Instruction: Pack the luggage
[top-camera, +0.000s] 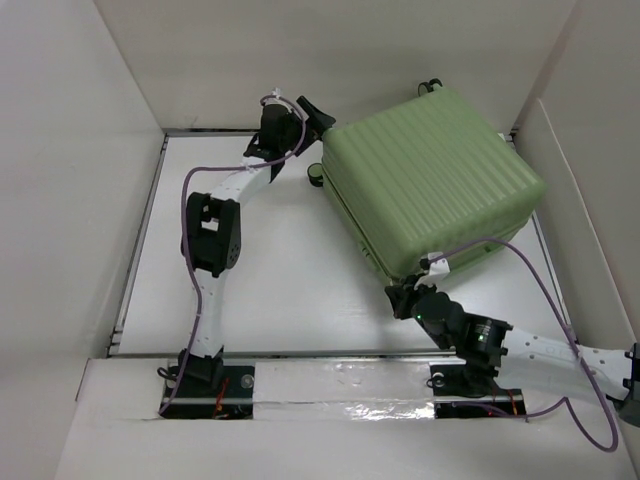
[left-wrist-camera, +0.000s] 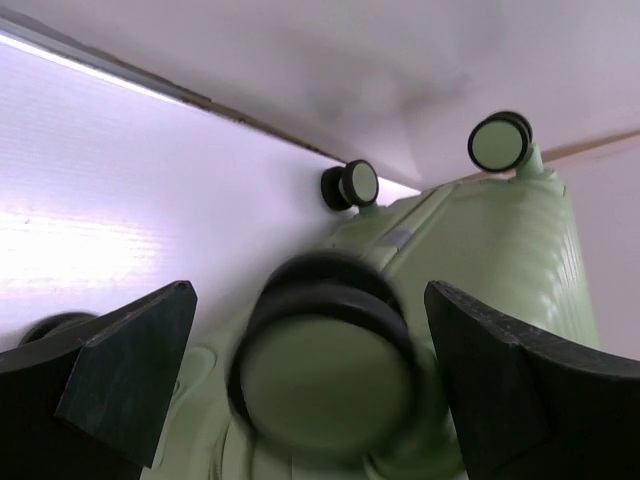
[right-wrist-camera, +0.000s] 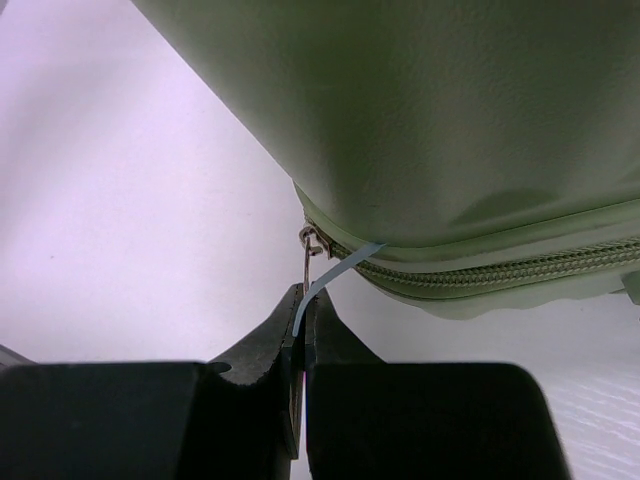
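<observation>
The luggage (top-camera: 430, 175), a pale green ribbed hard-shell suitcase, lies closed on the table at the back right. My left gripper (top-camera: 318, 118) is at its far left corner, open, with a black-and-green wheel (left-wrist-camera: 325, 365) between the fingers; two more wheels (left-wrist-camera: 352, 184) show behind. My right gripper (top-camera: 402, 297) is at the suitcase's near corner, shut on the metal zipper pull (right-wrist-camera: 309, 262) and a thin light blue strip (right-wrist-camera: 335, 270) that comes out of the zipper seam (right-wrist-camera: 500, 268).
White walls enclose the table on the left, back and right. The suitcase's far corner sits close to the back wall (top-camera: 350, 60). A purple cable (top-camera: 545, 290) loops from the right arm over the table's near right part.
</observation>
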